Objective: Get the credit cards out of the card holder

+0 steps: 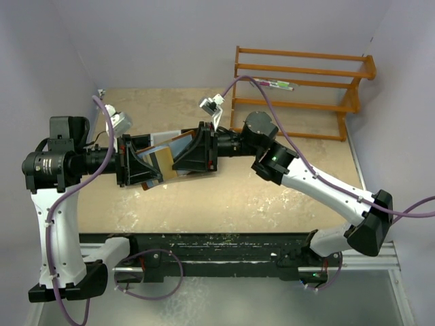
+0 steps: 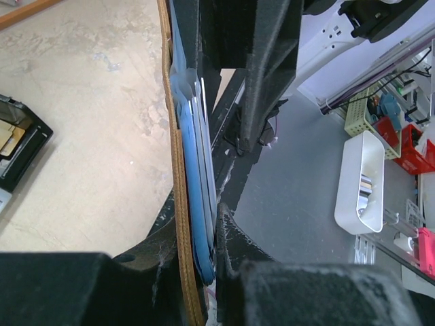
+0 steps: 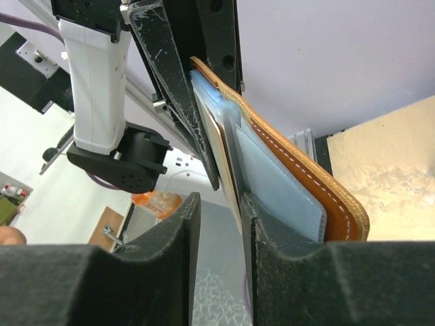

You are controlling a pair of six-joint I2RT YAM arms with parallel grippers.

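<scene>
Up over the table (image 1: 231, 197), the left pincer (image 2: 204, 285) is clamped on the brown leather card holder (image 3: 306, 176) while the right pincer (image 3: 219, 204) sits narrow, not quite pinching, around a pale credit card (image 3: 223, 163), so next it probably needs to squeeze and pull straight out.

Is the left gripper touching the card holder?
Touching. In the left wrist view the left gripper has its jaws pressed on the holder and cards from both sides.

The left arm (image 1: 51, 224) and right arm (image 1: 326, 187) wear white shells, black joints and scuffed black jaws; purple cables (image 1: 68, 190) trail along both.
</scene>
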